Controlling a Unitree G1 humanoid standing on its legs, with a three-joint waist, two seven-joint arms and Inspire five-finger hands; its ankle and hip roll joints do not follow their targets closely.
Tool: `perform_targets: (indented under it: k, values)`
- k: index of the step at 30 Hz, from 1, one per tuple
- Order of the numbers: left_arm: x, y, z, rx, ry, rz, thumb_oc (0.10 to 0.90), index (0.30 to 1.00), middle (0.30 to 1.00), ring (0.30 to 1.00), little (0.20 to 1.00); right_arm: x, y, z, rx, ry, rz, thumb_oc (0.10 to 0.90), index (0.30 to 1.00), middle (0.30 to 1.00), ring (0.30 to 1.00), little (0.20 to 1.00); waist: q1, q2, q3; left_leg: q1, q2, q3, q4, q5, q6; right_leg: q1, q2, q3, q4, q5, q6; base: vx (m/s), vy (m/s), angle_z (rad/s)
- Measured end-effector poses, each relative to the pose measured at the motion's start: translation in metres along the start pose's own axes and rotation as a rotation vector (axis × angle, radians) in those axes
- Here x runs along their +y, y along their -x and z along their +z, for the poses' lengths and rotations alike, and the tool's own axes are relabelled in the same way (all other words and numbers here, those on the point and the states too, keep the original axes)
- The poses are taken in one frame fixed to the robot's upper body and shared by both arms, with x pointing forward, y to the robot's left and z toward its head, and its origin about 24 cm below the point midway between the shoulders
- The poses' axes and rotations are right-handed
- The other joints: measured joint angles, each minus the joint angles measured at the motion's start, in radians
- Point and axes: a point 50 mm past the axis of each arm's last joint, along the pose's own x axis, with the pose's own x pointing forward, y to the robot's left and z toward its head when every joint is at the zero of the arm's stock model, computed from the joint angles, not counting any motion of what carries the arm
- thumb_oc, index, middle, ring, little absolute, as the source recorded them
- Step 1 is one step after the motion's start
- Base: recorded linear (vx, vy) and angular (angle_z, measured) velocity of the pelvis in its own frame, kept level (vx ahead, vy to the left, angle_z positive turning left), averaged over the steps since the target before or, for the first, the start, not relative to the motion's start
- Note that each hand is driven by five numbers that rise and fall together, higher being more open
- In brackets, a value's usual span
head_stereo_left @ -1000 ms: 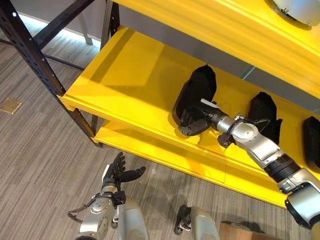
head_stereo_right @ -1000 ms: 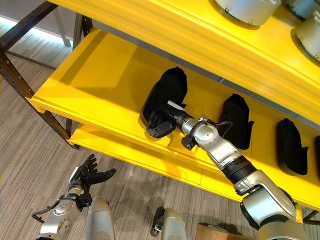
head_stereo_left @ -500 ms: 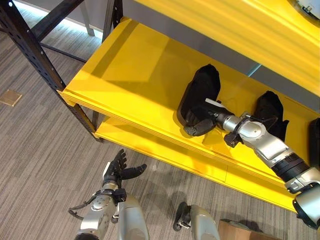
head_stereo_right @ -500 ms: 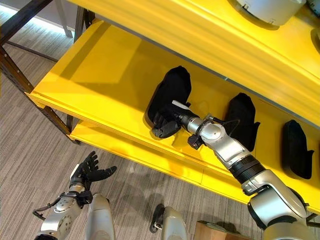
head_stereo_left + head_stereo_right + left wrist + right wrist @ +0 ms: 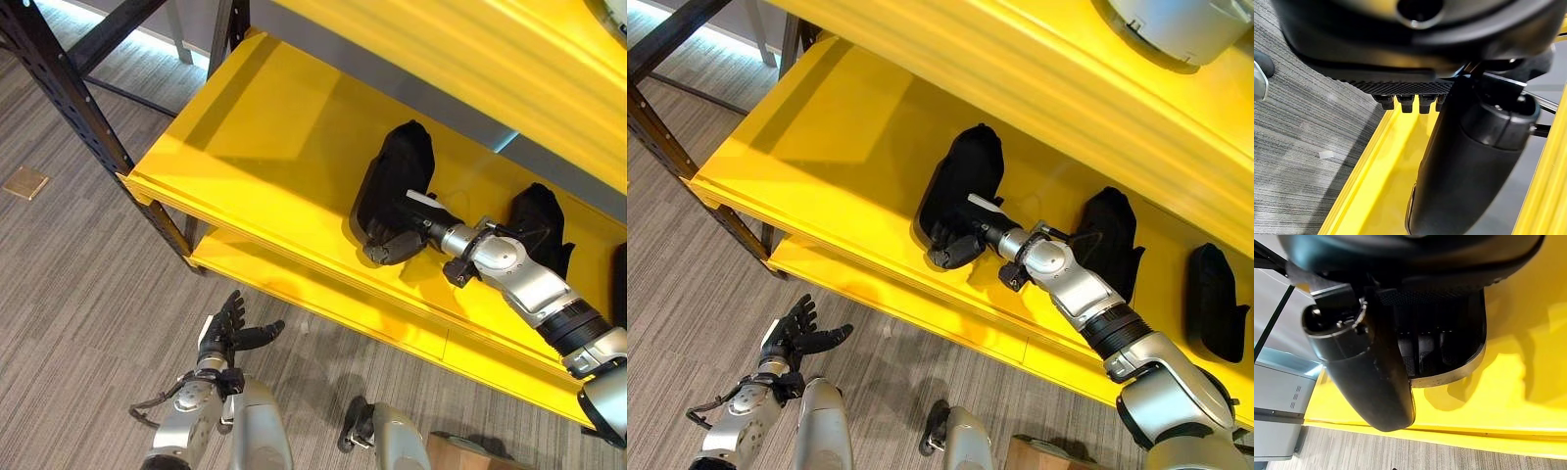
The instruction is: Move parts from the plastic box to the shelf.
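A black moulded part (image 5: 397,176) lies on the middle yellow shelf (image 5: 265,147), its near end close to the shelf's front lip. My right hand (image 5: 394,242) reaches in from the right and is curled round that near end. In the right wrist view the thumb (image 5: 1371,377) lies over the part's dark shell (image 5: 1449,347), whose rim rests on the yellow board. My left hand (image 5: 227,333) hangs low over the carpet in front of the rack, open, with fingers spread and nothing in it.
Two more black parts (image 5: 1107,240) (image 5: 1213,304) lie further right on the same shelf. A lower yellow shelf (image 5: 294,289) juts out beneath. A dark perforated upright (image 5: 69,88) stands at the rack's left corner. White round items (image 5: 1176,24) sit on the top shelf. A brown box corner (image 5: 470,455) shows below.
The whole picture has shifted a little, so the camera moved. My right hand stays curled on the black part's near end. The left hand keeps its place.
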Motion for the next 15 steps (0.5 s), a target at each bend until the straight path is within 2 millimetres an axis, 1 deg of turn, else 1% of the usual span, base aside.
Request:
perform_targets:
  k: [15]
  values:
    - [0.0001, -0.0006, 0.0011, -0.001, 0.038, 0.001, 0.9, 1.0, 1.0, 1.0, 1.0, -0.004, 0.0005, -0.0051, 0.028, 0.034, -0.021, 0.4, 0.3, 0.3, 0.3, 0.3, 0.0, 0.008, 0.005, -0.012, -0.009, 0.001, 0.001, 0.0, 0.0, -0.015, -0.009, 0.002, 0.005, 0.0, 0.0, 0.0, 0.0, 0.0]
